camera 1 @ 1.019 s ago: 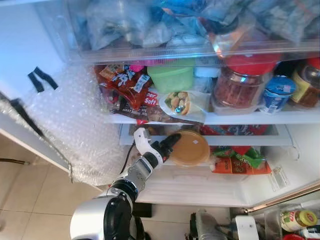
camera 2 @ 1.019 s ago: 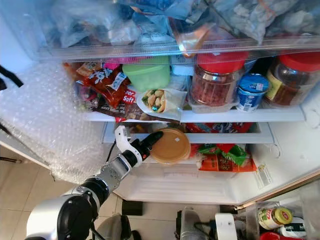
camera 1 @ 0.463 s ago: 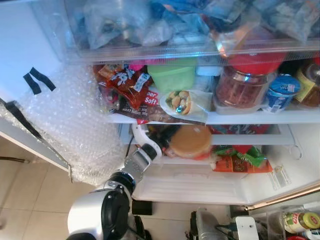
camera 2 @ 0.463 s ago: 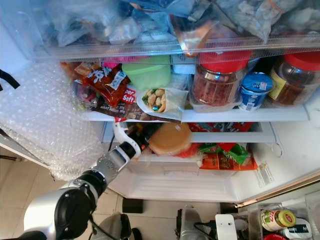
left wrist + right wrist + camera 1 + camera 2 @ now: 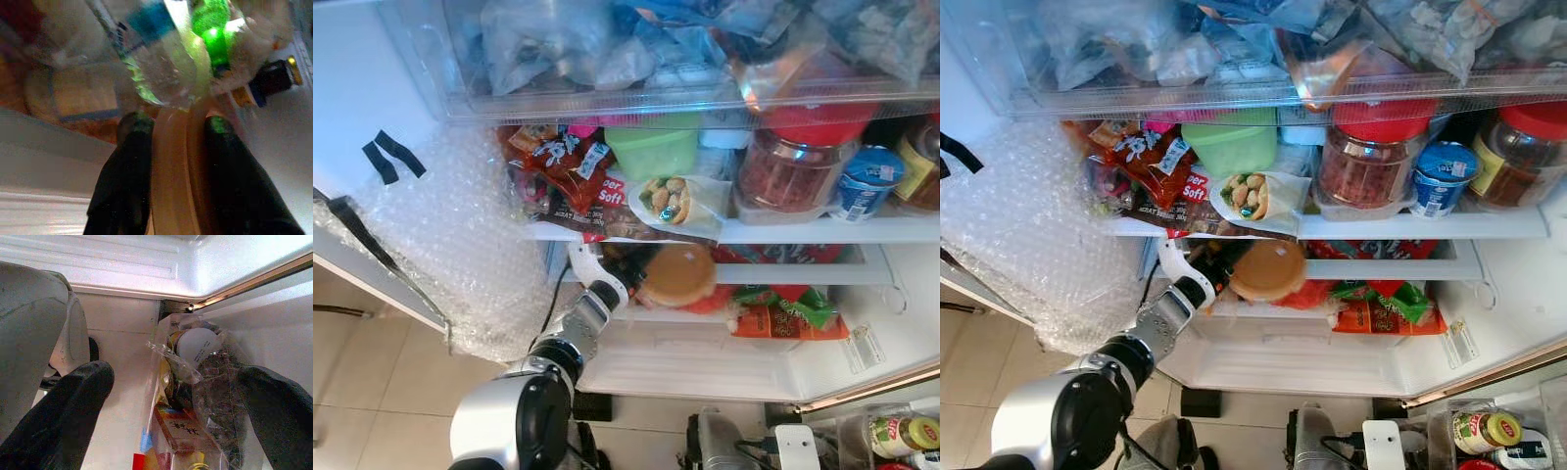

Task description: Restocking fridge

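Left end effector [image 5: 171,142] pinching round tan plastic lid [image 5: 677,275], glossy snack packets [image 5: 785,311] just beside, right end effector [image 5: 171,396] spread wide

I note: tan lid [image 5: 677,274]; lime green tub [image 5: 652,152]; 2 jars with red caps [image 5: 1381,119]; blue-topped cup [image 5: 865,168]; clear bubble wrap [image 5: 455,245]; black fingers [image 5: 126,191].

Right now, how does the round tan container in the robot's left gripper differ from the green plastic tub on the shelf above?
The round tan container is flat, tilted and clamped between the left gripper's fingers, entering the lower shelf. The green plastic tub is taller, sits upright and rests untouched on the shelf above. Both are lidded food containers.
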Tool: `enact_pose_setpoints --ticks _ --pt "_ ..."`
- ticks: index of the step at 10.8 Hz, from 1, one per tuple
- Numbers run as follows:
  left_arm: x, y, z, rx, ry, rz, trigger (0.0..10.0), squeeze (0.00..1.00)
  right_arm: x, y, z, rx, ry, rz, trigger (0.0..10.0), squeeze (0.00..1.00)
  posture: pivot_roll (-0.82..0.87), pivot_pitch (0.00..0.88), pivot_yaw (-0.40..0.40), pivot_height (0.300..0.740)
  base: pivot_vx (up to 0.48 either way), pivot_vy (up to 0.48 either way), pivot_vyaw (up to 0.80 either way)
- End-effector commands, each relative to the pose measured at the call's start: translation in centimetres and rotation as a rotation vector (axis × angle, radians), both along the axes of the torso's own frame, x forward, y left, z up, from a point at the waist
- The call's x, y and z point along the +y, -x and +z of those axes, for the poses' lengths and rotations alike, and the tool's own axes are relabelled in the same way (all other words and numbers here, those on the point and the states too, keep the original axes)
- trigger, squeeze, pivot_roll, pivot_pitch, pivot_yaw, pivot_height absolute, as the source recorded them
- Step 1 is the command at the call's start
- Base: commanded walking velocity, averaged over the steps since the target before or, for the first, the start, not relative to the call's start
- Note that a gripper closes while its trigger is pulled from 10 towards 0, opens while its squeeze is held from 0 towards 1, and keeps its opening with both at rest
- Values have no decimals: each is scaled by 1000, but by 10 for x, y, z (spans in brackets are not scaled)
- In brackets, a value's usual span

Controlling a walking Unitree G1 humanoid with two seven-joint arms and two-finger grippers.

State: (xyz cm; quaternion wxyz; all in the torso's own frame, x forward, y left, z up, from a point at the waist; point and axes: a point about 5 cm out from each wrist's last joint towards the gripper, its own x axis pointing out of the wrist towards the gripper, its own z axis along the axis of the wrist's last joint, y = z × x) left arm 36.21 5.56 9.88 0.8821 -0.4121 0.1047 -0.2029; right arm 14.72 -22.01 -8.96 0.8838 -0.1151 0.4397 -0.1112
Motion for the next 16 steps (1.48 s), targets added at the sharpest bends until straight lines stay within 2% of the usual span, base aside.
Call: enact_pose_setpoints --ticks 1,2,4,6,8,9,10,11,12,13,14,15,16 --pt "9 -8 12 -53 -30 79 10000 0 24 15 -11 65 -72 24 10000 0 -225 120 144 660 0 0 0" --pt "8 -8 9 -1 -53 175 10000 0 23 17 -11 65 -67 21 10000 0 -222 126 141 660 0 0 0" --pt "-2 -5 6 73 -20 243 10000 0 22 17 -11 62 -62 21 10000 0 -219 131 139 660 0 0 0" --pt "-36 7 3 92 -2 177 10000 0 24 16 -10 57 -68 23 10000 0 -213 134 145 660 0 0 0" --pt "-49 15 -3 146 42 171 10000 0 25 15 -10 53 -73 17 10000 0 -214 128 154 660 0 0 0" --pt "-51 17 -6 165 64 170 10000 247 25 14 -10 52 -76 16 10000 0 -210 126 155 660 0 0 0" --pt "-50 18 -8 180 79 177 10000 769 26 14 -10 53 -85 16 10000 0 -210 126 156 660 0 0 0" --pt "-48 19 -11 186 88 178 10000 718 26 13 -10 53 -85 17 10000 0 -202 121 154 660 0 0 0" --pt "-44 20 -15 226 134 202 10000 608 26 13 -10 52 -82 19 10000 0 -200 120 154 660 0 0 0" --pt "-40 19 -18 291 238 230 10000 0 25 12 -10 51 -81 20 10000 0 -198 121 149 660 0 0 0" --pt "-43 19 -18 301 261 225 10000 0 25 12 -10 52 -81 24 10000 0 -197 123 148 660 0 0 0" --pt "-48 22 -20 357 351 219 10000 0 25 13 -10 53 -80 24 10000 0 -195 123 147 660 0 0 0" --pt "-54 23 -18 366 394 197 10000 0 25 13 -10 53 -79 23 10000 0 -205 126 148 660 0 0 0"
